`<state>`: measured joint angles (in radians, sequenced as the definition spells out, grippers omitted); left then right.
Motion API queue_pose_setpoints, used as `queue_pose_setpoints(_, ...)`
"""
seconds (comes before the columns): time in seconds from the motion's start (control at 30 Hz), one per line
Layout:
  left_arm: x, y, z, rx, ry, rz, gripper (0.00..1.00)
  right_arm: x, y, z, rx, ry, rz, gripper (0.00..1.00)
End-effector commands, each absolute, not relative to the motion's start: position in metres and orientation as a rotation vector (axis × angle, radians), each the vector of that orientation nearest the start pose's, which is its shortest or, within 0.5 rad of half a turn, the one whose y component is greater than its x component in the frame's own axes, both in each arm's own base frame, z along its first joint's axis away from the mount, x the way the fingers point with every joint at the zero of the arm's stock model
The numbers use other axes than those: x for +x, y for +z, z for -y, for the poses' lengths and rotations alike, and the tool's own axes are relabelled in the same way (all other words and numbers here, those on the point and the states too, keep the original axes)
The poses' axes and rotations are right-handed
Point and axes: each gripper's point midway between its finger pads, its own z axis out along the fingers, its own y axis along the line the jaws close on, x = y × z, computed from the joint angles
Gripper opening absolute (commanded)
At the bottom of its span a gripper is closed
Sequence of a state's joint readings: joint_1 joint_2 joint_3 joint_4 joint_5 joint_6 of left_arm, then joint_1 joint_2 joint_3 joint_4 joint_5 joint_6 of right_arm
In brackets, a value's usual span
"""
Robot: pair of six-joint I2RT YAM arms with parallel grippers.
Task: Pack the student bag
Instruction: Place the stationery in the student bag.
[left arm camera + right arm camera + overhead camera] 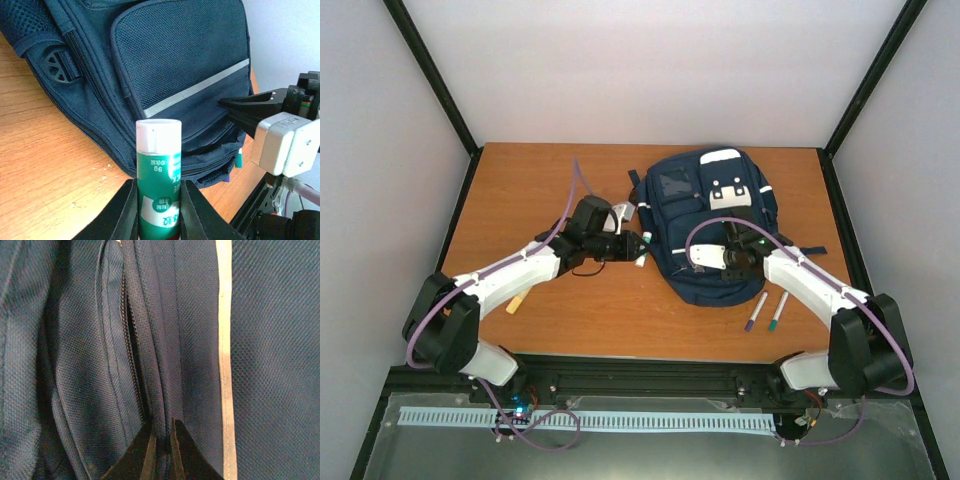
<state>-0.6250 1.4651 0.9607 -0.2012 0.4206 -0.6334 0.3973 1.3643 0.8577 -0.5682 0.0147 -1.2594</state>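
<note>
The student bag [715, 215], navy with thin white stripes, lies flat at the table's right centre. My left gripper [159, 202] is shut on a green glue stick [159, 170] with a white cap, held roughly level just off the bag's left side [170, 75]. In the top view that gripper [634, 245] and the glue stick [640, 259] sit beside the bag. My right gripper [161, 440] rests on the lower front pocket, jaws pinched on a ridge of fabric beside a partly open zipper [131, 350]. From above it [696, 258] lies over the bag's lower half.
Two markers, one purple-tipped [757, 311] and one green-tipped [777, 311], lie on the wood just below the bag's right corner. A small yellowish item [517, 303] lies under the left arm. Black frame posts and grey walls border the table.
</note>
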Motion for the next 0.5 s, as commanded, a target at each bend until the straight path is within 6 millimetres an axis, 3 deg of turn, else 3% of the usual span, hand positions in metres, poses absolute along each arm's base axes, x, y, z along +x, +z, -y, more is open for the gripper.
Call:
queue_pose_setpoints(0.0, 0.294, 0.178, 0.301, 0.257, -1.113, -2.400, 0.01, 0.312, 0.130, -0.154, -1.862, -0.297, -1.743, 0.03)
queue_pose_setpoints(0.07, 0.292, 0.185, 0.302, 0.263, -1.133, -2.382, 0.01, 0.315, 0.146, -0.169, -1.798, -0.260, -1.763, 0.03)
queue_pose_setpoints(0.2, 0.287, 0.197, 0.310, 0.221, -1.256, -2.332, 0.01, 0.341, 0.183, -0.192, -1.643, -0.224, -1.823, 0.03)
queue_pose_setpoints(0.47, 0.268, 0.229, 0.335, 0.144, -1.367, -2.203, 0.01, 0.389, 0.241, -0.219, -1.416, -0.142, -1.932, 0.03)
